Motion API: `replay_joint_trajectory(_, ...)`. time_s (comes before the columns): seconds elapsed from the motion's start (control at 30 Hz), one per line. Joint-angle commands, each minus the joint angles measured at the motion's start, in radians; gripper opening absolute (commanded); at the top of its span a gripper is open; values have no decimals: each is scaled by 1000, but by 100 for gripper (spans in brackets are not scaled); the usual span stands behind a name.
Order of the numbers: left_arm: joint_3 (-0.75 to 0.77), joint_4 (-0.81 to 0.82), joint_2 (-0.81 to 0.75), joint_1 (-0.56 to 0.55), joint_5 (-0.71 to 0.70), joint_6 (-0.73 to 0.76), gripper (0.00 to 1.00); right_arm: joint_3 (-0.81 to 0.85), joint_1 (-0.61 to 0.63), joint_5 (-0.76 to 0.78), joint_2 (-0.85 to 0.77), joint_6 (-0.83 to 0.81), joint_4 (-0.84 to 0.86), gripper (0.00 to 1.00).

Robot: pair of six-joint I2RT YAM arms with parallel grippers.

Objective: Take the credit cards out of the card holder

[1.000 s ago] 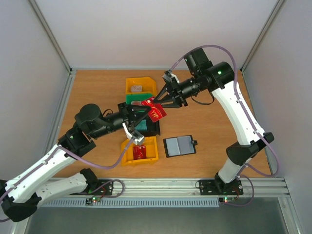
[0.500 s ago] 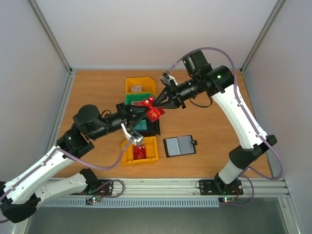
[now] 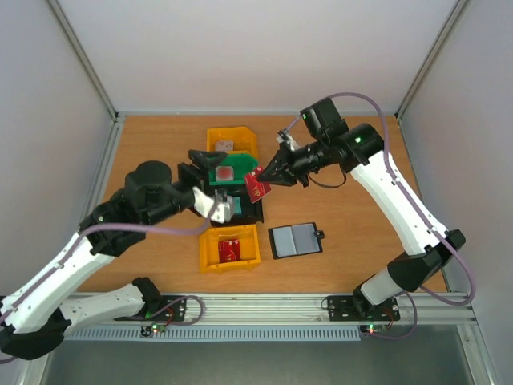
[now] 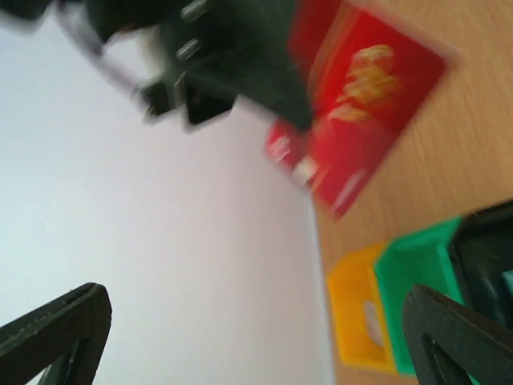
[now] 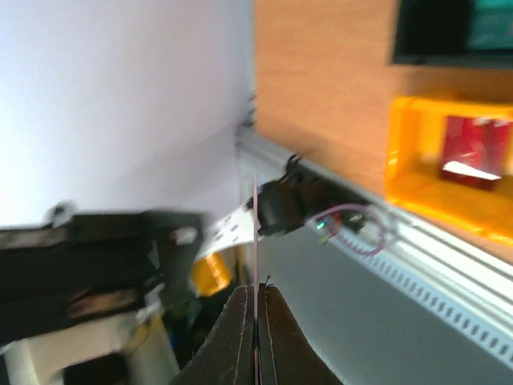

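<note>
Right jaws are pinching the red credit card by one end, left jaws gaping empty; that thin grip is likely risking a drop onto the tabletop

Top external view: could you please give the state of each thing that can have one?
right pincer, shut on the red card
red card, held in the air
left pincer, open, empty
card holder, lying open, flat
near yellow bin, holds a second red card
</note>
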Motion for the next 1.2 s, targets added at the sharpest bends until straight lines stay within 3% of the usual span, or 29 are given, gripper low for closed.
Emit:
replay_joint_trajectory(0.0, 261, -431, 114, 8, -337, -618, 99, -160, 52, 359, -86, 211, 187, 1)
replay_joint_trajectory(0.07, 363, -667, 171, 22, -319, -945, 99, -203, 120, 538, -100, 230, 220, 1)
replay_joint_trajectory(0.17, 364, -756, 185, 92, -169, -1304, 99, -274, 246, 664, -93, 213, 313, 1)
replay_joint_trajectory(0.27, 308, -721, 170, 232, -133, -1418, 99, -386, 340, 707, -96, 222, 451, 1)
replay_joint_trajectory(0.43, 217, -694, 193, 461, -87, -1563, 99, -571, 443, 745, -91, 251, 669, 1)
replay_joint_trajectory(0.57, 110, -644, 190, 576, -29, -1666, 99, -667, 475, 758, -44, 192, 811, 1)
replay_joint_trajectory(0.77, -61, -545, 147, 640, -16, -1709, 100, -794, 484, 765, 39, 164, 982, 1)
replay_joint_trajectory(1.17, -98, -498, 163, 671, 15, -1734, 99, -892, 552, 803, 113, 245, 1072, 1)
